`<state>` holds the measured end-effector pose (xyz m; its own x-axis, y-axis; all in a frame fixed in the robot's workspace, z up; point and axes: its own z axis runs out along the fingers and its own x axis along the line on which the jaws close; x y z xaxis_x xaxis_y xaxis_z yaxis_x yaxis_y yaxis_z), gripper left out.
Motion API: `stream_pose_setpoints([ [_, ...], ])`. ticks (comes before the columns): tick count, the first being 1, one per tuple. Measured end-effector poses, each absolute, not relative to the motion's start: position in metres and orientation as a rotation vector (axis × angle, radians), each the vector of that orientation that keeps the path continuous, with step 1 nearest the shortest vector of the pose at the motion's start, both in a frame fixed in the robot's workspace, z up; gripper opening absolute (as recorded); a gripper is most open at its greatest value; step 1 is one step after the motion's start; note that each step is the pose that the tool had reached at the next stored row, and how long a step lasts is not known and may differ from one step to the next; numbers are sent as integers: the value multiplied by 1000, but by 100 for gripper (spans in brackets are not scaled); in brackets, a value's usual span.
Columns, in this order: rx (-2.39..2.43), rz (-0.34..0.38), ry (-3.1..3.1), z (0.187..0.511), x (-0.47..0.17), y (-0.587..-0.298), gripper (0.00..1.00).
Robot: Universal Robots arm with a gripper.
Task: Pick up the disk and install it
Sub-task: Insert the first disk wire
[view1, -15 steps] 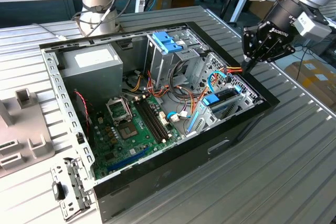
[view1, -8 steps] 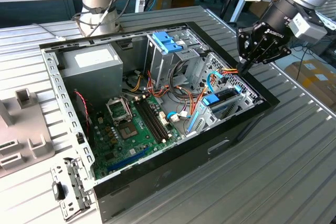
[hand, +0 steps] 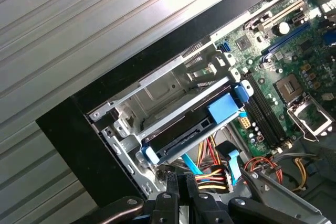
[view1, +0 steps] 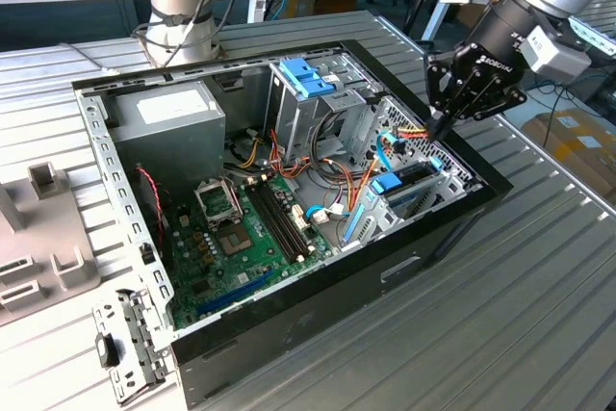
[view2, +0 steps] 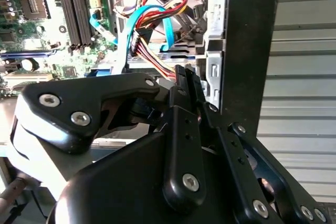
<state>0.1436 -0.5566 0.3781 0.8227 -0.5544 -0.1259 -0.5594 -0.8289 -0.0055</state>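
PC case (view1: pixel 318 310) lies open on the ribbed surface (view1: pixel 539 267). Drive cage (hand: pixel 157 90) at the case's front edge holds the disk (hand: pixel 184 129), seated in its slot, blue rails showing. End effector (hand: pixel 181 184) hovers just above it, fingers together, empty. Disk: prob. heavy, rigid, shock-sensitive; grip by side rails, not cables (hand: pixel 210 174).

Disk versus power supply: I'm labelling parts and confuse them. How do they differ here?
The disk is flat and dark with blue rails; the power supply is a bigger grey box with a white sticker. The disk sits in a bay at the exterior view's right, the power supply at its left. Both lie inside the case.
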Motion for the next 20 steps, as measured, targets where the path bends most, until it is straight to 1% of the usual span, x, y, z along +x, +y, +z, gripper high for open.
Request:
stream_pose_setpoints([
  [13,-2959,185,904,378,122,-557,17],
  [20,-2940,183,957,376,120,-558,17],
])
